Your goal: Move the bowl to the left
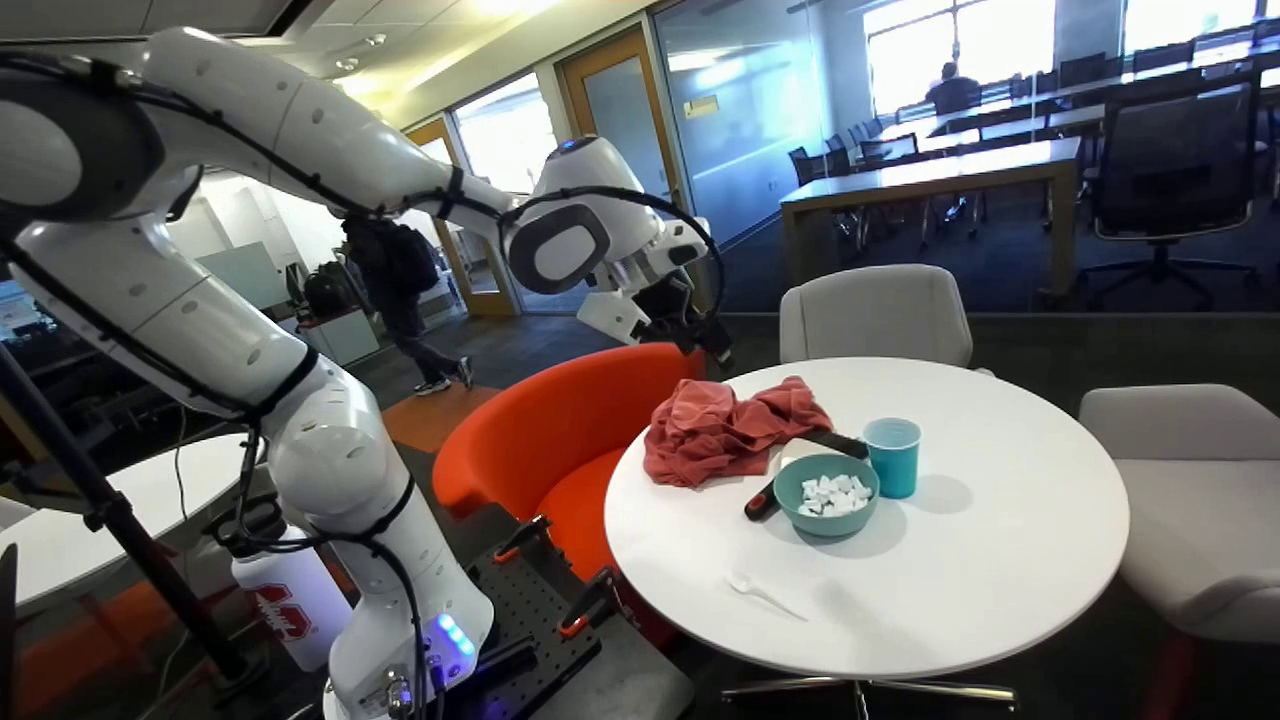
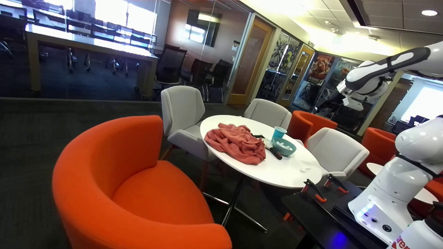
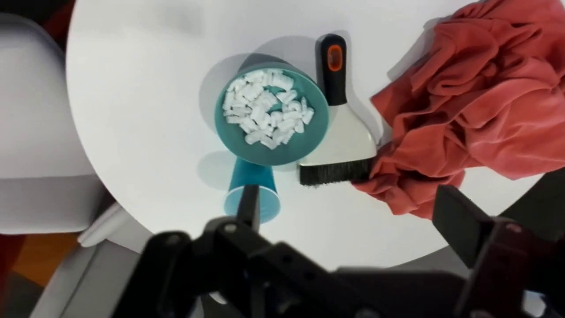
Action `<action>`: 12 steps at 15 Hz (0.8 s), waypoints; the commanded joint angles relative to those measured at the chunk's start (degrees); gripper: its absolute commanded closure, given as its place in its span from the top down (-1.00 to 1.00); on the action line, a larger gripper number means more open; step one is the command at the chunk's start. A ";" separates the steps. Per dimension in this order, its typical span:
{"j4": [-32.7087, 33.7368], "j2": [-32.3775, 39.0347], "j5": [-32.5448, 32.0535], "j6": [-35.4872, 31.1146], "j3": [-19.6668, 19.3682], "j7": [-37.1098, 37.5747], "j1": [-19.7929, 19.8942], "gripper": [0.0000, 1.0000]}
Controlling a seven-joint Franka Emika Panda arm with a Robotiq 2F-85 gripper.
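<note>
Closest to the wrist camera is the claw (image 3: 348,201), released, its fingers (image 3: 249,207) spread wide apart; both exterior views show it raised above the level of a round white table (image 3: 145,101). Below, the bowl (image 3: 273,154), teal and upright, stands on that table, holding a loose heap of small white bits (image 3: 260,106). Just beside it are a blue cup (image 3: 251,174), standing mouth up, and a brush (image 3: 342,137) lying flat, with an orange ring on its black handle. In the wrist view the bowl's rim covers the foot of the cup and an edge of the brush. The brush's black bristles reach a bunched red cloth (image 3: 490,101), which lies near the rim of the table. On a bare stretch of the tabletop, apart from the rest, is a thin white utensil (image 1: 770,597), probably a fork or spoon, though its tip is too small to make out. Past the table's edge, in an exterior view, an orange chair (image 1: 550,430) stands close by, and grey chairs (image 1: 880,315) stand at other sides. Farther back, a person (image 1: 395,290) wearing a backpack (image 1: 418,260) is in mid-stride. Behind a glass wall (image 1: 745,150) there is a long table (image 1: 930,172), and beyond it a dark figure (image 1: 953,92) shows against a bright window (image 1: 1010,45).
</note>
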State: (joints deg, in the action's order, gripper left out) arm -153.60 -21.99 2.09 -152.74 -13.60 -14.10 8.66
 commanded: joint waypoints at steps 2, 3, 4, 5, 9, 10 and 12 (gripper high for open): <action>9.50 15.61 -0.14 -0.71 -0.78 4.57 2.02 1.00; 11.46 18.56 -0.01 -0.53 -0.93 5.30 2.35 1.00; 13.33 21.14 0.70 -0.18 -1.18 5.29 2.36 1.00; 15.10 23.71 1.27 -0.23 -1.24 5.30 2.59 1.00; 21.82 33.81 4.29 -0.58 -0.42 3.88 4.31 1.00; 23.30 36.08 5.17 -0.64 0.01 3.63 4.88 1.00; 25.98 40.30 7.13 -1.14 1.15 3.27 6.35 1.00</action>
State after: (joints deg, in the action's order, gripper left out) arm -132.64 11.89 6.42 -152.97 -14.46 -10.65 12.72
